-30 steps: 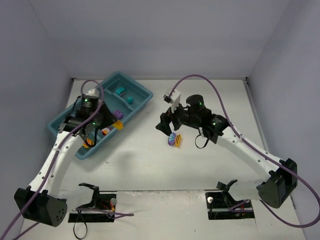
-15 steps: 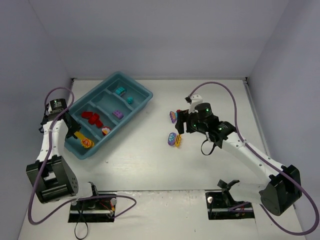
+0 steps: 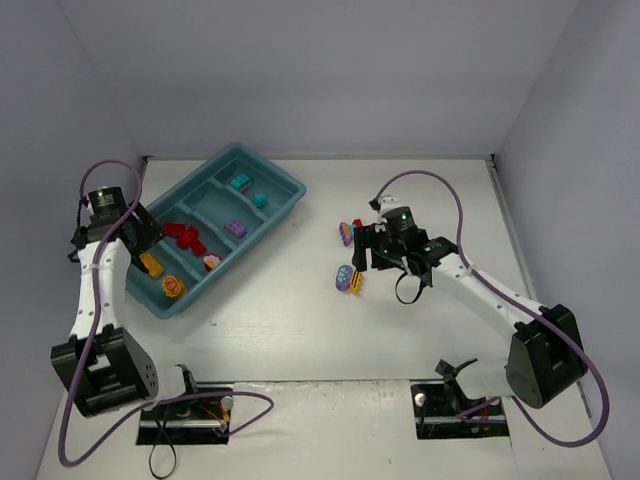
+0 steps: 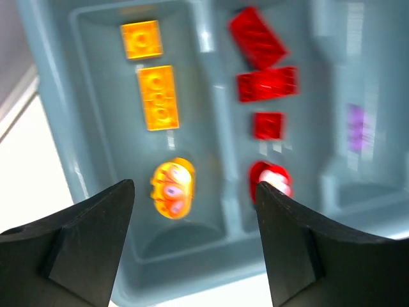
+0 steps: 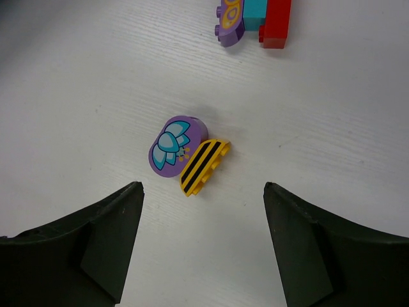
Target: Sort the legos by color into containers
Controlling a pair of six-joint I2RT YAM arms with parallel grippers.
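Left end effector [image 4: 193, 190], spread, hangs over the orange bricks [image 4: 156, 96] in the teal tray [image 4: 57, 96]. Right end effector [image 5: 203, 190], also spread, hovers well apart from the tray, above a purple brick [image 5: 174, 146].

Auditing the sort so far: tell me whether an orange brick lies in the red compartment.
No: the red bricks share their compartment with nothing orange, and the orange bricks lie in the one beside it.

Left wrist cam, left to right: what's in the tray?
Inside the tray: orange bricks → red bricks → purple brick (blurred), each colour in its own compartment.
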